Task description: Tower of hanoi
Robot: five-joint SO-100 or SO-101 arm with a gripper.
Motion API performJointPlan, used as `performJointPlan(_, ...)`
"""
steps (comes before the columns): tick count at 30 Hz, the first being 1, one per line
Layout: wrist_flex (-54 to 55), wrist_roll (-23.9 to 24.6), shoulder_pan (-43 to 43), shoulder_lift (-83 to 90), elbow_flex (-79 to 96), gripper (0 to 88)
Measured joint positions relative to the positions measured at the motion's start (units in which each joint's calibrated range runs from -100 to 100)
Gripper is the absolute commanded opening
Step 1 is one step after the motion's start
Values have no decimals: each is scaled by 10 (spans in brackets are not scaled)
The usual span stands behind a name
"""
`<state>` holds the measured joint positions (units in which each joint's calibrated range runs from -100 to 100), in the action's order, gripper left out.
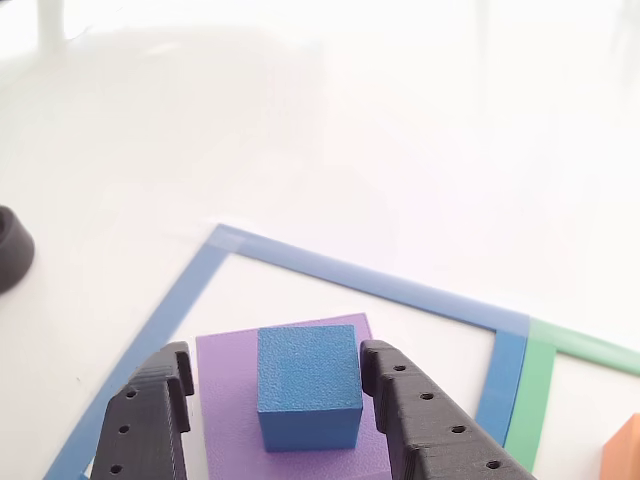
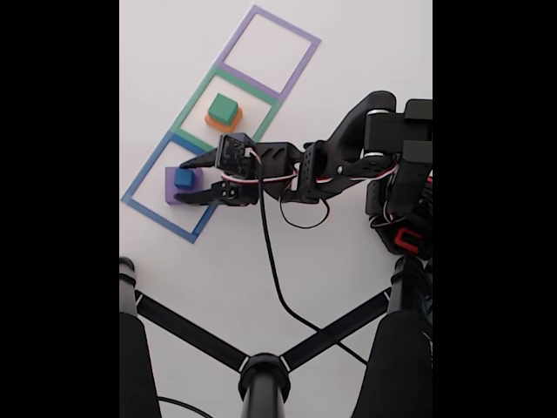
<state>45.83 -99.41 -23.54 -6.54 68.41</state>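
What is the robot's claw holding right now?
Nothing yet. The open end effector straddles the small matte blue cube on the flat purple square block, with a gap showing on one side only.

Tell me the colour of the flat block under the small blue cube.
Purple. The flat block shows best in the other view.

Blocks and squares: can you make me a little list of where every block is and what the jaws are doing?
blue block: on the purple block, inside the blue tape square
green block: on the orange block, inside the green tape square
purple tape square: no block in it
gripper: jaws open, one each side of the blue block
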Motion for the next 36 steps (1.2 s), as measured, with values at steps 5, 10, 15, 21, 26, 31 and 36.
performJointPlan(5,-6,-6,4,26,0,185)
performJointPlan(10,-134,-6,16,147,-19,106)
performJointPlan(15,-372,-6,44,301,-53,22)
performJointPlan(21,-648,-6,88,449,-96,0)
performJointPlan(26,-836,-6,119,522,-172,0)
performJointPlan(31,-1022,-6,149,545,-304,0)
performJointPlan(36,-1142,-6,178,548,-411,5)
